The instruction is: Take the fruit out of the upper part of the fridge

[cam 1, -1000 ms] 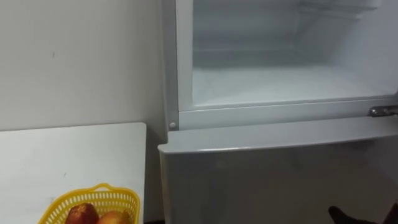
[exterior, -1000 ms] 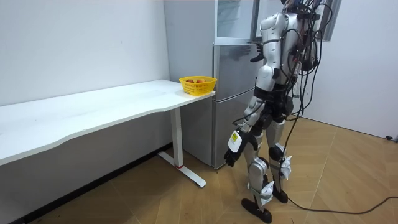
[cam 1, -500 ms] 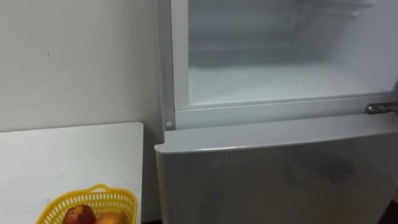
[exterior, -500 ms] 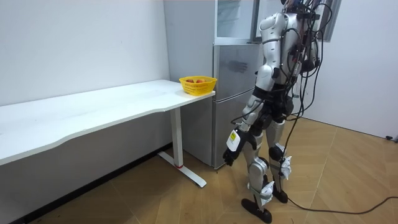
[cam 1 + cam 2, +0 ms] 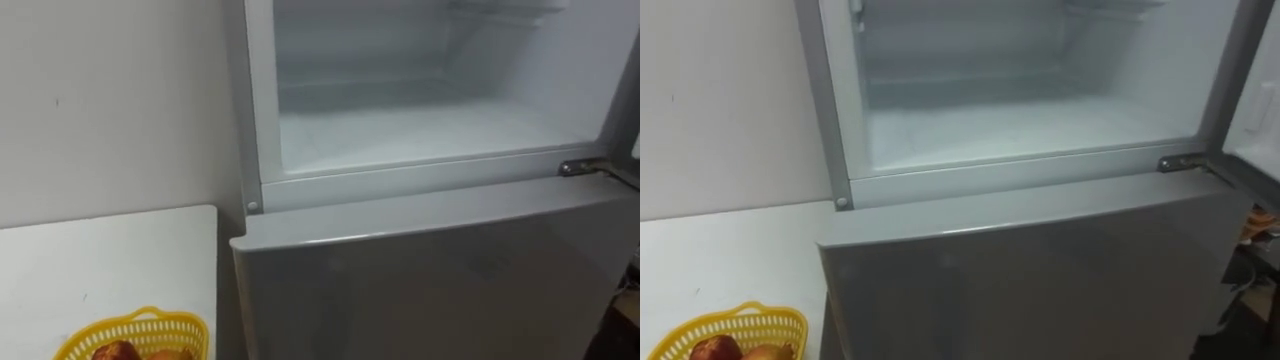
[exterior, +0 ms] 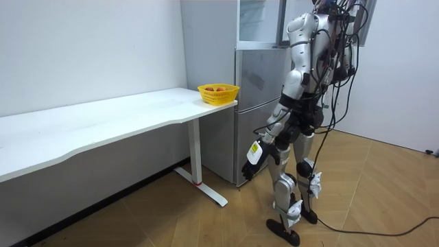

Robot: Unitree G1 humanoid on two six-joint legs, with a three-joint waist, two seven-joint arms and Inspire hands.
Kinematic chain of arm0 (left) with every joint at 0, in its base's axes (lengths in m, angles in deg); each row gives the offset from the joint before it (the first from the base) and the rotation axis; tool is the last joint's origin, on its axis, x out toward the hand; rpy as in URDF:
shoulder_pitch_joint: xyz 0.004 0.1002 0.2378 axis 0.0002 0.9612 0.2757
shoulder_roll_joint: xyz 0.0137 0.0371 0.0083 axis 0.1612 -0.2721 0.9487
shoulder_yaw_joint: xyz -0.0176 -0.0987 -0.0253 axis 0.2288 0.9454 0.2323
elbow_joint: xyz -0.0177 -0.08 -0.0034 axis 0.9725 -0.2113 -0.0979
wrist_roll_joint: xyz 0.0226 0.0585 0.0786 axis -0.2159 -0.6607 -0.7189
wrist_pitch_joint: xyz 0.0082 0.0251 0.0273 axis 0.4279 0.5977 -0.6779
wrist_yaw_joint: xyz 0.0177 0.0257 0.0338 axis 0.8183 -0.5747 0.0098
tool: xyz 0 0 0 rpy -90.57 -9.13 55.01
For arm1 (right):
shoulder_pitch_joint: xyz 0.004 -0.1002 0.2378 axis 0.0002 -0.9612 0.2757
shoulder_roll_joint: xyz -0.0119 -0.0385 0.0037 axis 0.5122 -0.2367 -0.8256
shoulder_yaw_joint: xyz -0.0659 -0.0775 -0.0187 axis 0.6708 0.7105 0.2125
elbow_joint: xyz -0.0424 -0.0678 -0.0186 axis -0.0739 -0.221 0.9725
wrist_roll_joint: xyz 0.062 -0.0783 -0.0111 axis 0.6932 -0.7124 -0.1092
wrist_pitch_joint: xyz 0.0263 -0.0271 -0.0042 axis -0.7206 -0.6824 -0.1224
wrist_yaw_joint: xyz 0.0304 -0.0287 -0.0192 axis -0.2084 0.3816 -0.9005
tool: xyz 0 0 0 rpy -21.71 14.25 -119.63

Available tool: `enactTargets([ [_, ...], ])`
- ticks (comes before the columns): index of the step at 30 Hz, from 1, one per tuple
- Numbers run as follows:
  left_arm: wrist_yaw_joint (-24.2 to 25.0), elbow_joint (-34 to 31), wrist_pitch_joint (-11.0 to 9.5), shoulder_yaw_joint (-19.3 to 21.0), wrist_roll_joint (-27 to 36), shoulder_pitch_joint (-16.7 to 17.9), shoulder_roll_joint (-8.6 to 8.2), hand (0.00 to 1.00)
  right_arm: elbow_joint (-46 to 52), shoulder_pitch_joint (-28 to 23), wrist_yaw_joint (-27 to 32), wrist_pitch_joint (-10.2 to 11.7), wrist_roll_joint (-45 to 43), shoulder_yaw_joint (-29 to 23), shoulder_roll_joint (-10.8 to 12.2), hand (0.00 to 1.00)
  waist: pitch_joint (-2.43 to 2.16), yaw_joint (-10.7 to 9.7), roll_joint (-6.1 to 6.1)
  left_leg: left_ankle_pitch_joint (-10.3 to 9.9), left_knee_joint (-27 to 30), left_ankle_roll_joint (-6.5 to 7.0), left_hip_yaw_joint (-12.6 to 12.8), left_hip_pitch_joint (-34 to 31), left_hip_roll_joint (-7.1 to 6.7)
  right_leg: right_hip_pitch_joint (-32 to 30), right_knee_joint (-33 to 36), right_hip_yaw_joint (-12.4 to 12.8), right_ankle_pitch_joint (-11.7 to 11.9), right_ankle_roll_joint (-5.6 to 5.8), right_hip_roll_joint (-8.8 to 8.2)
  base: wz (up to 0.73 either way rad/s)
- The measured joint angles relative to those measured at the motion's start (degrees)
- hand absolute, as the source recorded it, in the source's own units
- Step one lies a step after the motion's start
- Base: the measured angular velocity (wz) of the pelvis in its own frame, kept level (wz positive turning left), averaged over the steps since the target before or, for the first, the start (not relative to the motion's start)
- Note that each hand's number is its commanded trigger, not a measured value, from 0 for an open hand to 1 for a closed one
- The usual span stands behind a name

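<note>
White table (image 5: 100, 260) fills the left of the eye views, and at its near edge a yellow basket (image 5: 140, 325) holds reddish fruit (image 5: 715, 350). Just right of the table stands a grey fridge (image 5: 430, 290), lower door closed and upper compartment (image 5: 420, 135) wide open to the robot. The frosted floor of that compartment looks bare, and nothing to fetch can be made out on it. The only food in sight is the fruit in the basket, and whether that is the task's thing cannot be told. A metal hinge (image 5: 580, 167) sits at the compartment's right corner, with the open door (image 5: 1262, 110) beyond it. In the room view the robot stands upright close against the fridge front, between the table's end and the open door. Its left hand (image 6: 250, 163) hangs low beside its thigh, well apart from the compartment, too small to tell how its fingers lie. The right arm is on the move before the open compartment, either ahead of a reach or after one. The next move likely calls for raising an arm to shelf height and searching the back and upper corners. The lower door's top edge juts forward below the opening, so a reach must clear it, and the basket stands near on the left.
</note>
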Motion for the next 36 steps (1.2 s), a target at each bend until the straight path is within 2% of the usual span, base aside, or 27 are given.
enactTargets([
  [4,0.0,-0.3,0.0,1.8,0.0,0.1,0.02,0.0,-0.2,0.0,3.9,0.1,3.3,-3.3,0.0,0.0,0.03,-0.6,-0.82,0.0,0.2,0.0,0.0,0.1,0.0,0.1,0.0,0.0,0.0,0.0,0.01,0.0],
  [8,0.2,-0.5,-0.1,3.4,-0.1,0.1,0.16,0.0,-0.1,0.0,5.4,0.2,4.2,-6.2,0.0,0.0,0.13,-1.3,-1.93,0.0,0.4,0.0,0.0,0.0,-0.06,0.2,-0.2,0.1,0.0,-0.02,0.0,0.0],
  [13,1.0,-1.6,-0.1,4.3,-0.1,0.2,0.3,0.0,0.0,0.2,7.2,2.2,4.8,-10.1,-0.1,0.0,0.14,-1.4,-2.42,0.0,0.4,0.01,0.3,0.0,-0.18,-0.1,-0.9,0.7,-0.1,-0.21,0.06,-0.02],
  [17,1.0,-2.0,-0.5,4.8,-0.2,0.2,0.26,0.0,0.3,0.9,9.3,3.5,5.2,-11.9,-0.1,0.0,0.12,-1.3,-2.28,0.0,0.2,0.01,0.4,-0.1,-0.12,-0.2,-0.8,1.0,-0.1,-0.22,0.17,-0.04],
  [20,1.0,-2.0,-1.5,5.6,-0.2,0.1,0.21,0.0,2.0,1.8,11.0,5.3,5.7,-12.4,-0.1,0.0,0.1,-1.3,-1.63,0.0,0.0,0.01,0.8,-0.6,-0.02,-1.2,0.0,1.3,-0.1,-0.21,0.17,-0.04],
  [25,1.0,-1.3,-2.3,6.3,-0.6,0.2,0.14,0.0,5.7,2.5,11.9,6.7,5.0,-12.7,-0.2,0.0,0.01,-1.4,-1.16,0.0,0.0,0.02,0.9,-0.9,-0.02,-1.7,0.3,1.4,-0.1,-0.21,0.17,-0.01],
  [29,1.0,-1.2,-2.3,6.3,-0.6,0.7,-0.23,0.0,6.8,4.6,12.0,6.7,1.0,-13.2,-0.5,0.0,0.04,-1.4,-1.17,0.0,-0.1,0.02,0.9,-0.9,0.01,-1.7,0.3,1.3,-0.1,-0.21,0.17,0.0],
  [34,0.8,-0.6,-2.2,6.5,-0.5,1.2,-0.65,0.0,11.4,6.2,11.9,6.5,0.5,-13.2,-2.9,0.0,0.03,-1.1,-1.22,0.0,-0.3,0.06,0.8,-1.0,-0.01,-1.7,0.3,1.2,-0.1,-0.22,0.15,0.0],
  [36,0.8,-0.3,-2.1,6.9,-0.5,1.4,-0.96,0.0,13.0,6.5,11.7,6.4,-0.9,-13.2,-3.0,0.0,0.04,-1.0,-1.29,0.1,-0.4,0.07,0.8,-1.0,-0.01,-1.7,0.3,1.2,-0.1,-0.22,0.15,0.0],
])
